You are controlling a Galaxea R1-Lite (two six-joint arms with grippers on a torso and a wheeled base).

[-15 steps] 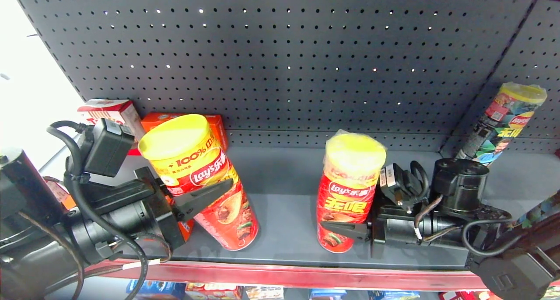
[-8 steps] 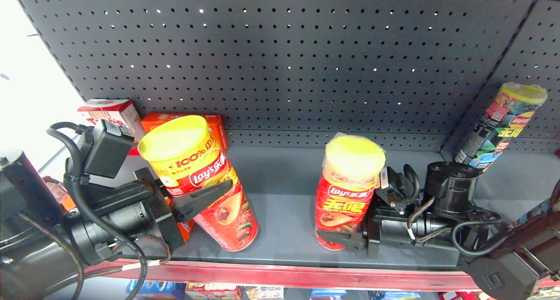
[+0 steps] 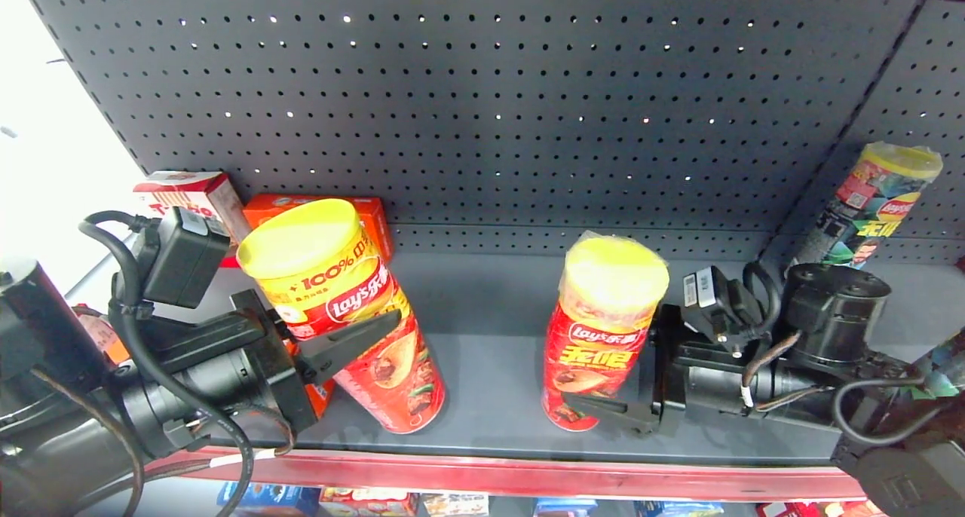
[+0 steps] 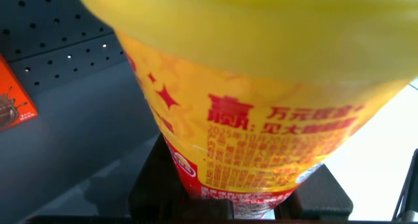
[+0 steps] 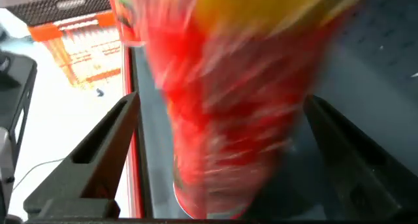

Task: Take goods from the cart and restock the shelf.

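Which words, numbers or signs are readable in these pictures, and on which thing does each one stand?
"100%": upper yellow band of the left can.
Oval brand logos on the left can and the right can: readable, not quoted here.
Chinese characters on both cans and the far-right can: not reliably readable.
Print on the white box and the orange box: too small.
Right wrist view: blurred.

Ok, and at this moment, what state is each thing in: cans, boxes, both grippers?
Left yellow-lidded red-and-yellow chip can: tilted, lid on, gripped.
Left gripper: shut on that can.
Middle yellow-lidded red chip can: upright on the grey shelf, lid on, not gripped.
Right gripper: open, fingers either side of the middle can.
Dark multicoloured can: lid on, untouched.
White-and-red box: at the back panel.
Orange box: at the back panel.
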